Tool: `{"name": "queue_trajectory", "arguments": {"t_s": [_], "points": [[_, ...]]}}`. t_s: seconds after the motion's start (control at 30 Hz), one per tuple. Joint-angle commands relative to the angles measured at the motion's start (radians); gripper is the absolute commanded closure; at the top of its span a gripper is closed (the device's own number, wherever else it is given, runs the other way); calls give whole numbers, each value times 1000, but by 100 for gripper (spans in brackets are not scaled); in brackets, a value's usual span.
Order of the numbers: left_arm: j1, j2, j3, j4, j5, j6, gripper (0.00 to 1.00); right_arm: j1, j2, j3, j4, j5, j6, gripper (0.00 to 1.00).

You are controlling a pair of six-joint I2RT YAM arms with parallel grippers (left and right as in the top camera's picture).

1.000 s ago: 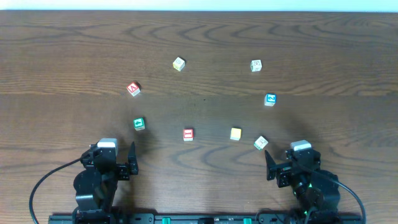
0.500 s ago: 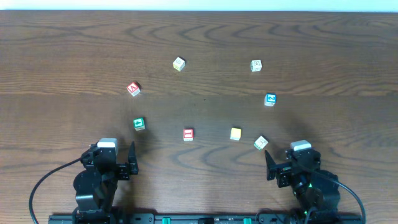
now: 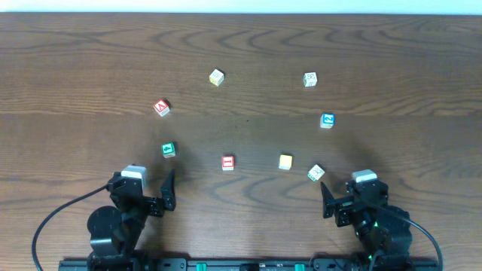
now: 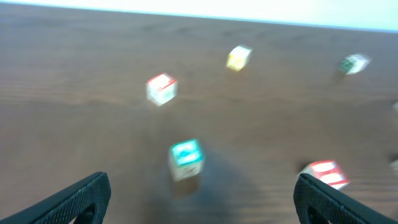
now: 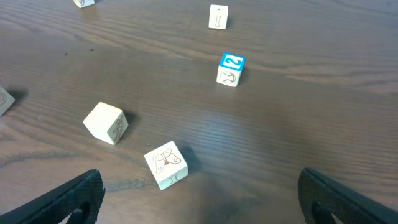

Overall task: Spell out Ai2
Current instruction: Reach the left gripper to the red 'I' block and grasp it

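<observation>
Several small letter cubes lie scattered on the wooden table (image 3: pixel 75 68). A red cube (image 3: pixel 161 108) sits at left, a green cube (image 3: pixel 168 150) below it, a red cube (image 3: pixel 228 162) at centre, a yellow cube (image 3: pixel 285 162), a butterfly cube (image 3: pixel 315 173), a blue "2" cube (image 3: pixel 326 120), a white "i" cube (image 3: pixel 309 79) and a yellowish cube (image 3: pixel 216 77). My left gripper (image 3: pixel 167 193) is open and empty, just near of the green cube (image 4: pixel 186 158). My right gripper (image 3: pixel 325 202) is open and empty, near of the butterfly cube (image 5: pixel 166 164). The blue "2" cube (image 5: pixel 231 68) and the "i" cube (image 5: pixel 217 17) show in the right wrist view.
The left wrist view is blurred; it shows a red cube (image 4: pixel 161 88), a yellow cube (image 4: pixel 238 57) and a red cube (image 4: pixel 324 173). A plain cream cube (image 5: pixel 106 122) lies left of the butterfly cube. Black cables run by both arm bases.
My left arm has shifted slightly right and forward toward the green cube. The right arm and all cubes have not moved.
</observation>
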State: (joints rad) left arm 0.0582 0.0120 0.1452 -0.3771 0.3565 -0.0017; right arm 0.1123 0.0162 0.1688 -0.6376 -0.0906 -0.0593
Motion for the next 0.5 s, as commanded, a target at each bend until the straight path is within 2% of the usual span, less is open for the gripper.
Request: {"name": "queue_trajectory", "arguments": {"t_s": [0.0, 0.2, 0.33, 0.47], "points": [[2, 13, -5, 65, 142, -82, 5, -7, -11, -13, -2, -11, 2, 1], [-40, 162, 41, 238, 161, -103, 5, -7, -11, -13, -2, -11, 2, 1], [-94, 363, 127, 290, 156, -79, 5, -7, -11, -13, -2, -11, 2, 1], [-191, 643, 265, 282, 144, -38, 5, -7, -11, -13, -2, -11, 2, 1]]}}
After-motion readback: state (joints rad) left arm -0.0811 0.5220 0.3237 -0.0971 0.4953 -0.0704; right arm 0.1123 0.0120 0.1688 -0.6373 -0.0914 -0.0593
